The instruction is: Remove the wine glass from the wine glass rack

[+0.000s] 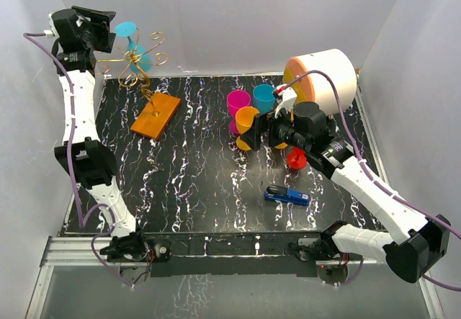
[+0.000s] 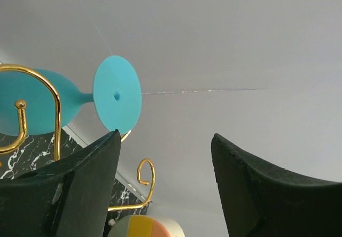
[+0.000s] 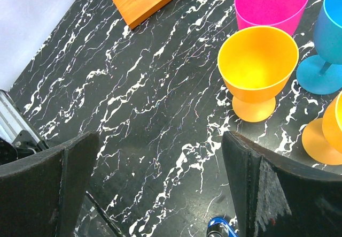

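One step in hand: reaching. Hovering with left claw partly open and empty, just beside the teal wine glass hung tilted on the wine glass rack at the counter's far-left. Next calls for centring on the stem, pinching, unhooking. Right claw likewise apart, idle.

Wine glass hangs on rack (far left); cups right.
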